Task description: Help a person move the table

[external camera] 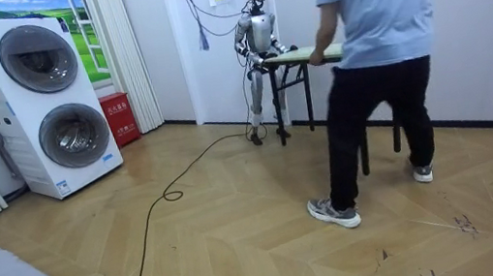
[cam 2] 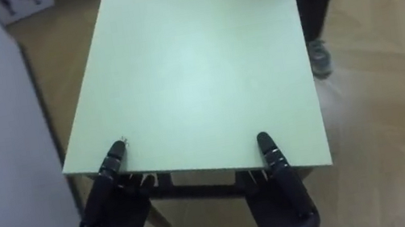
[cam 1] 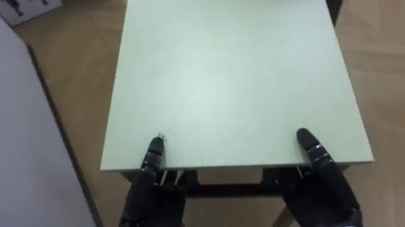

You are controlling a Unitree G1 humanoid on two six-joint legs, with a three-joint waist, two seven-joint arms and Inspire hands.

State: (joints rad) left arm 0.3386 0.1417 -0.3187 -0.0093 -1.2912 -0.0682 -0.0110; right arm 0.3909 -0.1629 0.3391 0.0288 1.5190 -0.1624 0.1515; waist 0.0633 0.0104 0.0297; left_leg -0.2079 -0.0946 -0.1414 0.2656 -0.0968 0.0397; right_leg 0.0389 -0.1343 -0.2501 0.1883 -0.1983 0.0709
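Fingers (cam 1: 154, 155) grip pale-green table (cam 1: 219, 62) edge | parquet floor (cam 1: 397, 58) | person (external camera: 378, 69) at far end

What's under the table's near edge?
A dark frame bar shows, the left hand and right hand at the edge, thumbs on top. The table covers their grip and the remaining frame.

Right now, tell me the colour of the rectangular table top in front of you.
Plain pale green, no pattern; the table top shows best in the left eye view.
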